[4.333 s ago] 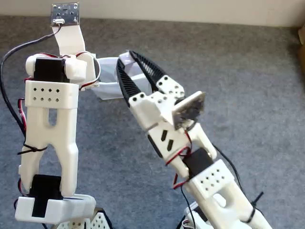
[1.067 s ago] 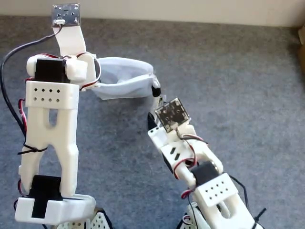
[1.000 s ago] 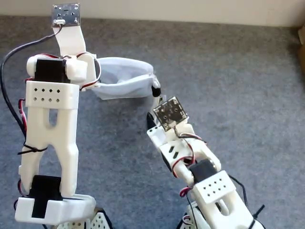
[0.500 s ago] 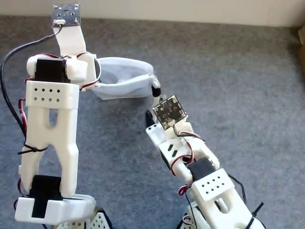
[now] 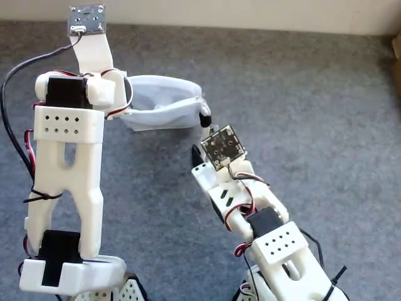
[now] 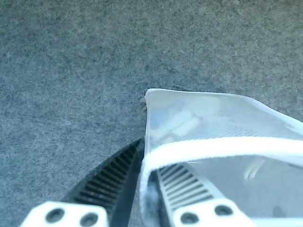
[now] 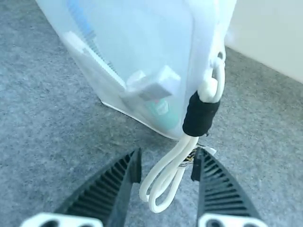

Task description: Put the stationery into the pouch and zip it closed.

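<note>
Left claw (image 6: 149,161) is clenched on the rim of the pouch (image 6: 213,118), a translucent white bag standing on grey felt (image 5: 313,94) between the arms. The stationery (image 7: 151,85) sits inside it, any print on it too blurred to read. Right claw (image 7: 166,158) is spread apart, jaws either side of the white cord loop (image 7: 163,187), which hangs from a black sleeve (image 7: 201,113) at the pouch's end.
</note>
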Tool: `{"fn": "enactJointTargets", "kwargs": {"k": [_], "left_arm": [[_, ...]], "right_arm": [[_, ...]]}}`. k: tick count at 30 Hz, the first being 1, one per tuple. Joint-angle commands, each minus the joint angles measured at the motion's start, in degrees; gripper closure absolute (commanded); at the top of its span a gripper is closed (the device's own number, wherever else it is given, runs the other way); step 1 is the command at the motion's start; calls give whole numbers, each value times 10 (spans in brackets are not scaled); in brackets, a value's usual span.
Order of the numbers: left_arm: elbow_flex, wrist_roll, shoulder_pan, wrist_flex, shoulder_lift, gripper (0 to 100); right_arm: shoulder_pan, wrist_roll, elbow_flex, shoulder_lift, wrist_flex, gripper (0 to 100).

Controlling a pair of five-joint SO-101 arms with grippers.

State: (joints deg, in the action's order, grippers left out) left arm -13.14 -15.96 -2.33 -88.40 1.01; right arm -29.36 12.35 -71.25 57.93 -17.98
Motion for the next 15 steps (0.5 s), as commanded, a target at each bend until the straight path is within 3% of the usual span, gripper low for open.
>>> {"fn": "enactJointTargets", "kwargs": {"k": [1, 15], "left_arm": [[16, 5, -7, 4, -10, 992], [13, 5, -24, 5, -13, 992]], "right_arm": [[-3, 5, 17, -3, 14, 827], [-4, 10, 22, -5, 20, 809]]}}
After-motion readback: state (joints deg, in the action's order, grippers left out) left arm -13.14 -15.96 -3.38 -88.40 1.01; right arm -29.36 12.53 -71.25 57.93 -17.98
